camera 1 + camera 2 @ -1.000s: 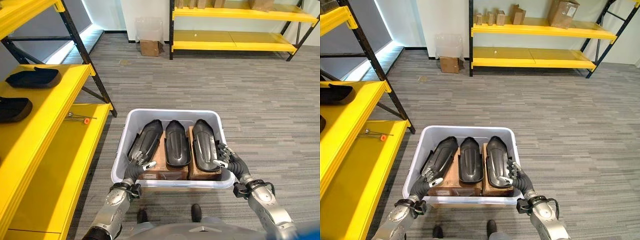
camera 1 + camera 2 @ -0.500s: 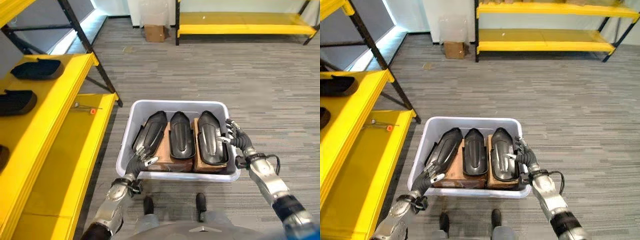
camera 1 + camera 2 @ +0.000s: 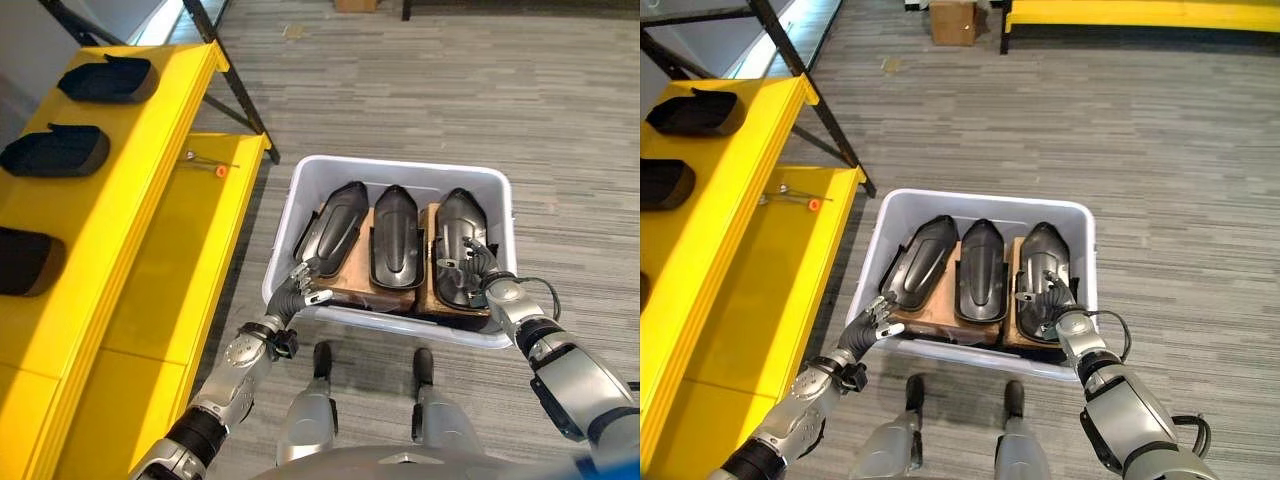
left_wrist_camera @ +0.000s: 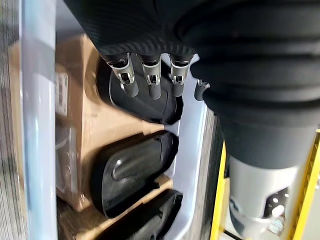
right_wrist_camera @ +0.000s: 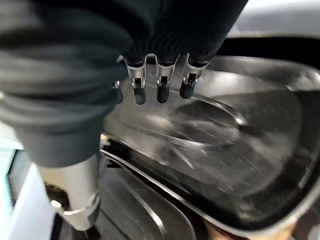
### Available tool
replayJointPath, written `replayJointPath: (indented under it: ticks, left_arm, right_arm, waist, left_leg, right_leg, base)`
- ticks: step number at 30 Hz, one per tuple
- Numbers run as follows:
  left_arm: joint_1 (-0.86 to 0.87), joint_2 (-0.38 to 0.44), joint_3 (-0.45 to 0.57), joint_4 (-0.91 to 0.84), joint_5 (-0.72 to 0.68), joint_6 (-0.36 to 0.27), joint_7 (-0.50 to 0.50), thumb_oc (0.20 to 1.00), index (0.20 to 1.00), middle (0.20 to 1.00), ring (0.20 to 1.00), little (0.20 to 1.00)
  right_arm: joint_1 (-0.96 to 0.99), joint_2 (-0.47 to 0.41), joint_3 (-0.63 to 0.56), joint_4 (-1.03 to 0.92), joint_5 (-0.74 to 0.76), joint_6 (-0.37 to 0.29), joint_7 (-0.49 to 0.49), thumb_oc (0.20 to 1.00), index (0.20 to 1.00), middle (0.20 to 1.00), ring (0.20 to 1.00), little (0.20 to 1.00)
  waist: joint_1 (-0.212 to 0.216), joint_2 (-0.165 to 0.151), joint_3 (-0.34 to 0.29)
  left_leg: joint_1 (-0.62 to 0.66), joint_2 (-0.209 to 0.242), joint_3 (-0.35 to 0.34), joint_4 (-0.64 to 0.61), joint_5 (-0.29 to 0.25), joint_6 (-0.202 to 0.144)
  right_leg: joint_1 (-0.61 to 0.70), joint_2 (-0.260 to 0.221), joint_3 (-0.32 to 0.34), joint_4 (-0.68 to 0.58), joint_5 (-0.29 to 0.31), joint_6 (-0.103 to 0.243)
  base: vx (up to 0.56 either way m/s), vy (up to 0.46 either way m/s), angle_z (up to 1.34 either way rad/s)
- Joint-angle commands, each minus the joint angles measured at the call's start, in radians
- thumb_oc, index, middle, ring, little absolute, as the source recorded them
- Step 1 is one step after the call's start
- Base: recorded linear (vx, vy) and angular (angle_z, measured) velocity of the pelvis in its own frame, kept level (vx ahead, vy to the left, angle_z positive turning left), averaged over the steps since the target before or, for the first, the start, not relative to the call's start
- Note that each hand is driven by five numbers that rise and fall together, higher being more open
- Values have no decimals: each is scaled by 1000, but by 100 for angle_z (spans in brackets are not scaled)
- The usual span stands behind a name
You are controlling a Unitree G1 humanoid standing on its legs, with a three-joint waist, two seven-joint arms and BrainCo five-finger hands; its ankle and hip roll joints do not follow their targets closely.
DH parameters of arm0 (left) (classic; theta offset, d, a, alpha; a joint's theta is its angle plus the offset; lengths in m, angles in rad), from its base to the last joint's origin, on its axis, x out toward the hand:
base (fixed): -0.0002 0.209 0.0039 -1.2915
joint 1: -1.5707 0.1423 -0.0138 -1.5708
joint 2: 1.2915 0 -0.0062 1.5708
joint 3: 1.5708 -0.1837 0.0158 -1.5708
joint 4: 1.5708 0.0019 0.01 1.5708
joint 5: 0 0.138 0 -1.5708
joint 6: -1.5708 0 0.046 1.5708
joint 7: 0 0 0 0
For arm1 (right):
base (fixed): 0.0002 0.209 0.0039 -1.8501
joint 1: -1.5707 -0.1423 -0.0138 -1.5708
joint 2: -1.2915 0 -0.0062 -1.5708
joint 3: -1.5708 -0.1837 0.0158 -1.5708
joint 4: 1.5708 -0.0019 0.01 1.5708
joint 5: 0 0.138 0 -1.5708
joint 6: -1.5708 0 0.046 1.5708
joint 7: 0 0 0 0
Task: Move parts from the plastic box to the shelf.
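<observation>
A light grey plastic box stands on the carpet just in front of me, holding three long black moulded parts on brown cardboard: a left part, a middle part and a right part. My left hand hovers at the box's near-left corner with relaxed fingers pointing at the left part, holding nothing. My right hand lies over the near end of the right part, fingers loosely spread above its glossy surface.
A yellow shelf runs along my left, close beside the box. On its upper level lie three black parts. A small tool with an orange tip lies on the lower level. Grey carpet stretches beyond and to the right.
The camera has tipped down and shifted, so the whole picture moved. My right hand has come in from the box's right rim onto the right part. The left hand stays at the near-left corner.
</observation>
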Motion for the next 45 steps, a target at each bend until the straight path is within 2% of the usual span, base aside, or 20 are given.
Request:
replayJointPath:
  ticks: [1,6,11,20,26,29,31,35,37,39,40,43,45]
  left_arm:
    - [-5,27,-63,-66,-11,-56,-23,1000,1000,1000,1000,1000]
    - [-36,26,-88,-63,-7,-57,-24,1000,1000,1000,1000,1000]
    - [-51,21,-95,-50,0,-59,-19,1000,1000,1000,1000,1000]
    - [-60,22,-99,-39,22,-64,-15,1000,1000,1000,1000,1000]
    - [-44,26,-97,-35,31,-60,-26,1000,1000,1000,1000,1000]
    - [-39,25,-85,-24,37,-64,-22,1000,1000,1000,1000,1000]
    - [-33,23,-75,-21,43,-69,-13,1000,1000,1000,1000,1000]
    - [-28,28,-66,-25,46,-74,-5,1000,1000,1000,1000,1000]
    - [-22,35,-43,-40,44,-75,8,1000,1000,1000,1000,1000]
    - [0,46,-1,-69,51,-73,19,1000,1000,1000,1000,1000]
    - [-1,46,-1,-69,51,-73,19,1000,1000,1000,1000,1000]
    - [23,45,35,-79,58,-65,18,1000,1000,1000,1000,1000]
    - [35,45,51,-84,64,-63,19,1000,1000,1000,1000,1000]
  right_arm:
    - [-79,-20,-7,3,13,-23,-7,1000,1000,1000,1000,1000]
    - [-132,-26,4,53,-25,-15,-15,1000,1000,1000,1000,1000]
    - [-134,-3,51,46,-102,-10,-19,1000,1000,1000,1000,1000]
    - [-73,56,103,2,-176,-3,6,1000,1000,1000,1000,1000]
    - [-26,81,162,0,-290,10,19,1000,1000,1000,1000,1000]
    - [21,82,222,-81,-355,1,37,1000,1000,1000,1000,1000]
    - [48,53,282,-194,-425,-2,49,1000,1000,1000,1000,1000]
    - [47,-2,314,-321,-477,-6,60,1000,1000,1000,1000,1000]
    - [38,-69,305,-441,-495,-8,53,1000,1000,1000,1000,1000]
    - [50,-214,239,-718,-535,-14,43,1000,1000,1000,1000,1000]
    - [51,-216,237,-722,-535,-12,44,1000,1000,1000,1000,1000]
    - [118,-323,106,-971,-530,-32,35,1000,1000,1000,1000,1000]
    - [153,-354,31,-1066,-529,-48,19,1000,1000,1000,1000,1000]
  waist:
    - [13,-19,-32]
    - [38,7,-12]
    - [51,17,4]
    - [59,16,16]
    - [65,17,22]
    - [61,9,23]
    - [47,-1,28]
    - [33,-12,37]
    - [16,-25,45]
    - [-13,-44,55]
    - [-12,-44,52]
    - [-35,-62,57]
    - [-44,-66,59]
  left_leg:
    - [-79,0,-5,164,-90,21]
    - [-116,-13,-19,175,-86,23]
    - [-146,-21,-33,191,-85,24]
    - [-174,-33,-53,217,-94,27]
    - [-186,-39,-66,233,-102,27]
    - [-193,-41,-72,238,-105,27]
    - [-202,-41,-70,246,-108,26]
    - [-206,-37,-67,251,-110,25]
    - [-209,-33,-61,254,-112,24]
    - [-210,-25,-51,256,-115,23]
    - [-213,-26,-51,253,-111,23]
    - [-216,-19,-46,257,-115,24]
    - [-214,-16,-43,260,-122,24]
  right_leg:
    - [-181,-104,2,258,-79,57]
    - [-212,-112,-8,267,-74,60]
    - [-224,-117,-18,273,-73,59]
    - [-226,-126,-36,284,-75,55]
    - [-222,-129,-48,294,-82,54]
    - [-224,-129,-48,297,-85,54]
    - [-232,-128,-44,302,-87,53]
    - [-240,-126,-38,302,-85,52]
    - [-247,-123,-31,302,-82,52]
    - [-257,-119,-20,303,-77,54]
    - [-260,-119,-20,299,-72,54]
    - [-264,-116,-14,297,-70,54]
    - [-266,-114,-12,303,-75,56]
  base:
    - [-44,9,3]
    - [-44,3,9]
    - [-10,-2,3]
    - [-3,-7,9]
    - [1,-4,12]
    - [2,-1,2]
    - [-6,7,2]
    - [-18,12,4]
    - [-31,25,1]
    - [-21,39,-9]
    - [-3,11,-17]
    - [-15,3,-15]
    - [7,1,-7]
